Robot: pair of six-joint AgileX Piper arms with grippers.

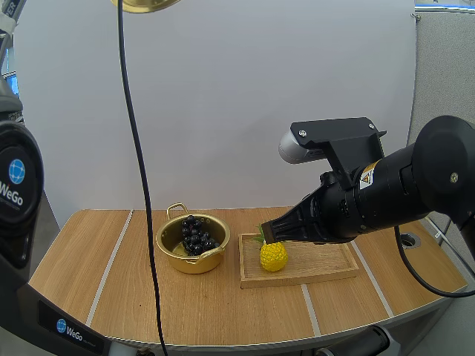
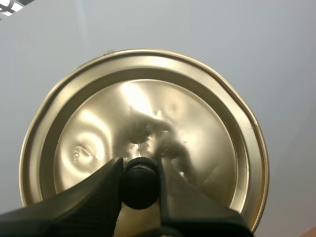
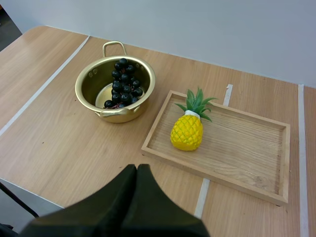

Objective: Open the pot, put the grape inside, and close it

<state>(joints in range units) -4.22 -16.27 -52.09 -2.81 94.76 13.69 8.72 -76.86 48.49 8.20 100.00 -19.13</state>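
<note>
Clamping lid (image 2: 148,108), left pincer (image 2: 140,173); grapes (image 3: 123,81) inside pot (image 3: 85,90).

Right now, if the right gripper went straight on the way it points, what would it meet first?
The right gripper would likely meet the table just short of the tray; depth is unclear.

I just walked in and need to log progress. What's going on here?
The left gripper pinches the knob of the gold lid and holds it up high, off the pot. The pot stands open on the table with the grapes inside. The right gripper, shut on nothing, hangs near the wooden tray, where a toy pineapple sits. The lid has yet to go on the pot.
</note>
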